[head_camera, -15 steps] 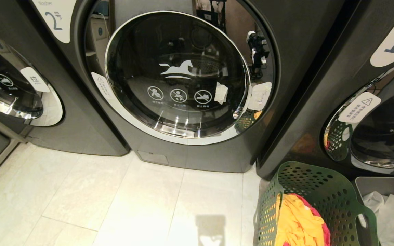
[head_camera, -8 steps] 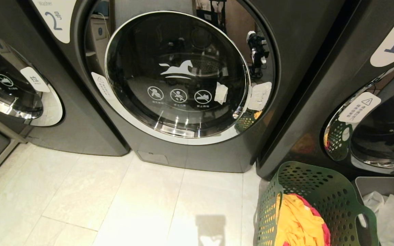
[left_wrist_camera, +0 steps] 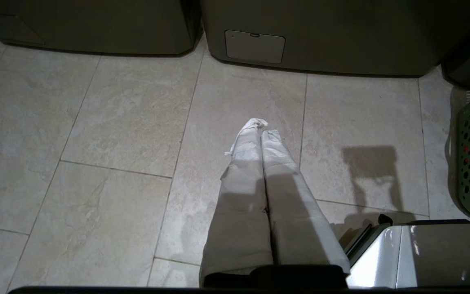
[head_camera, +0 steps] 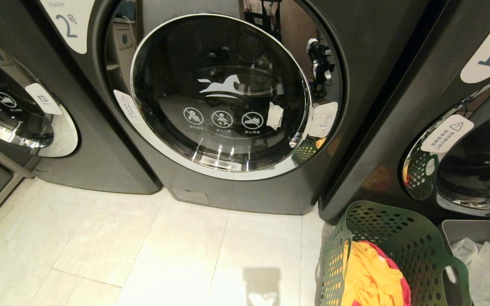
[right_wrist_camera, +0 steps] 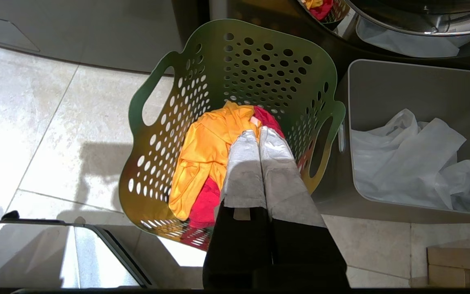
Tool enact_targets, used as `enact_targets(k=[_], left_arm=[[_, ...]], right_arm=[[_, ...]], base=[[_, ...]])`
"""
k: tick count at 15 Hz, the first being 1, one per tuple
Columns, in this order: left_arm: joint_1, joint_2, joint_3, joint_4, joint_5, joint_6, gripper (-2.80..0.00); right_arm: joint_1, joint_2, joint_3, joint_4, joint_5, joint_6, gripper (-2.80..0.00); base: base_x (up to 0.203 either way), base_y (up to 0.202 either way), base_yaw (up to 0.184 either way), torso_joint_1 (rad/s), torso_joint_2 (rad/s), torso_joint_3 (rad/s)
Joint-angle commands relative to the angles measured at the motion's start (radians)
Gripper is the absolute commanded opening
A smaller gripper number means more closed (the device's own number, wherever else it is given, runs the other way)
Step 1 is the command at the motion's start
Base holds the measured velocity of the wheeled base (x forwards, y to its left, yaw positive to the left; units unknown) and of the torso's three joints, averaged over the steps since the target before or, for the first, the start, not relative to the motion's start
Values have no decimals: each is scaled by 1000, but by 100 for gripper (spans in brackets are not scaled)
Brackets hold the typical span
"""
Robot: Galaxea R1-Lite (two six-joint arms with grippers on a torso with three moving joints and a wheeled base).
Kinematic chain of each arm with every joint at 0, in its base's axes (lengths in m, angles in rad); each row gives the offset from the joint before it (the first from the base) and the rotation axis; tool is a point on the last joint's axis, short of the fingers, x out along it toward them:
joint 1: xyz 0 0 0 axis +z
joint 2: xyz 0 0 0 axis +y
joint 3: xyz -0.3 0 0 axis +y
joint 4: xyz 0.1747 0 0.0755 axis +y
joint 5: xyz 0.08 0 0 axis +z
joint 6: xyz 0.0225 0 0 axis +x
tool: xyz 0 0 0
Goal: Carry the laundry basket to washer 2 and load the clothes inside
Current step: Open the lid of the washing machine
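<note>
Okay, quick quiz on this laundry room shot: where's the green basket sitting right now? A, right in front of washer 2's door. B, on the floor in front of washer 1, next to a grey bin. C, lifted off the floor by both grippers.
B: the laundry basket stands on the floor below washer 1, beside the grey bin, unheld.
</note>
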Motion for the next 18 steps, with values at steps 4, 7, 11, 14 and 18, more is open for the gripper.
enact_targets(k=[4, 7, 11, 14, 18], left_arm=[[0, 2, 0, 1, 3, -4, -280], [0, 2, 0, 1, 1, -3, -280], [0, 2, 0, 1, 1, 0, -280], [-1, 2, 0, 1, 1, 0, -280], [0, 2, 0, 1, 1, 0, -280]], right_arm=[[-1, 2, 0, 1, -2, 1, -280], [-1, 1, 0, 1, -2, 1, -280], [-1, 1, 0, 1, -2, 0, -280], [-1, 3, 0, 1, -2, 0, -280], [-1, 1, 0, 1, -1, 1, -280]], base=[[0, 0, 0, 0, 0, 0], [0, 0, 0, 0, 0, 0], [0, 0, 0, 0, 0, 0], [0, 0, 0, 5, 4, 113], [0, 0, 0, 2, 3, 191]])
